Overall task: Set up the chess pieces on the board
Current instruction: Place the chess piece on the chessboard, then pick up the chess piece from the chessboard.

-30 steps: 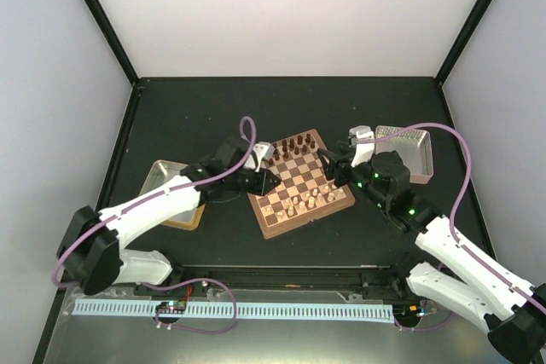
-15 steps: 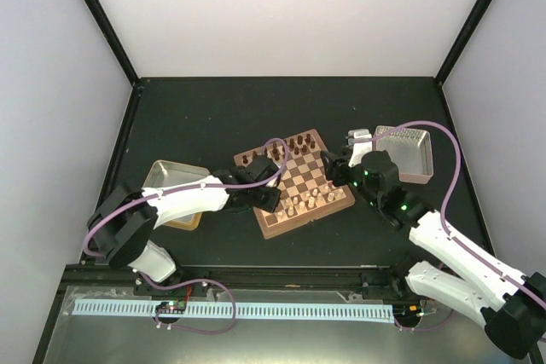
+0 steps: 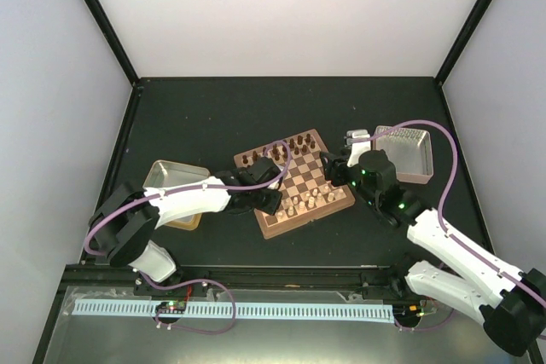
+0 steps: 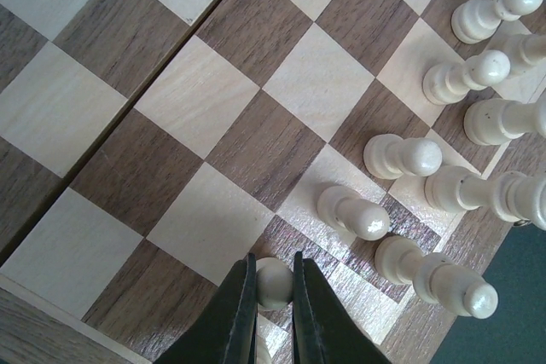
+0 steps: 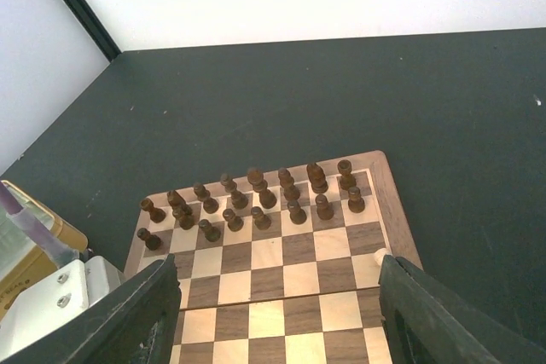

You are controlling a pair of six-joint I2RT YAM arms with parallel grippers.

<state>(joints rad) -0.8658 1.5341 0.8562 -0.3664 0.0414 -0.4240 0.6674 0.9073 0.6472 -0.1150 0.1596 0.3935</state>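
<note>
Now one pinched pawn (image 4: 273, 283), two trays (image 3: 408, 156)

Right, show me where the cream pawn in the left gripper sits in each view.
Top external: hidden under the left gripper, over the near-left part of the board.
Left wrist: the cream pawn is at bottom centre, pinched between the fingers.
Right wrist: not in it; only the board's far half shows, with the dark pieces.
Shared landmark: the board's checkered squares.
</note>
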